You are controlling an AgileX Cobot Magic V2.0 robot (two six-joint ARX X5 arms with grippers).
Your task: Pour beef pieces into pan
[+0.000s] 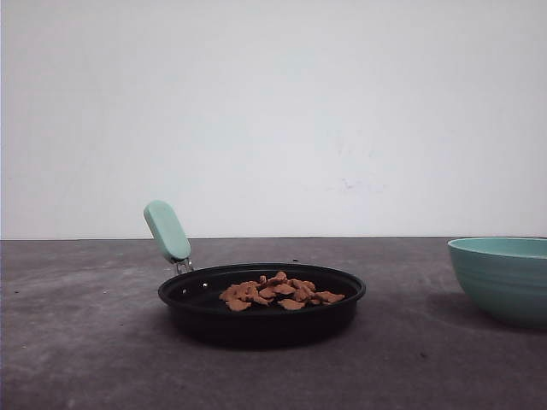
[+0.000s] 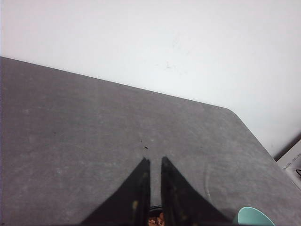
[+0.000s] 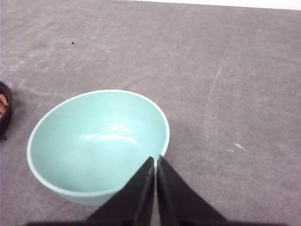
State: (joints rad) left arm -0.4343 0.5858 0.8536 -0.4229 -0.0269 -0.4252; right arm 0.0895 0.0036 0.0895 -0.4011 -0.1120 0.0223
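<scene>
Nearest the front camera sits the pan (image 1: 261,301), a shallow black round one, resting flat on the grey table (image 1: 77,342) with its mint-green handle (image 1: 167,231) angled up toward the back left. Inside it, slightly right of centre, the beef pieces (image 1: 280,292) are gathered in a loose low pile; well over a dozen are seen, though an exact count cannot be made where they overlap. One pan and one teal bowl (image 1: 502,278) are counted, the bowl standing well apart to the right and seen empty from the right wrist camera. The pieces are judged to be light, small and loose, liable to slide and scatter if tipped; the pan is judged stiff and moderately heavy, best taken by its handle, while the bowl, smooth and probably slippery, would be pinched at the rim. The left gripper (image 2: 155,188) is seen with its fingers nearly pressed together, only a narrow slit between them, nothing pinched. The right gripper (image 3: 155,188) is likewise pressed together and empty, just beside the bowl's near rim.
</scene>
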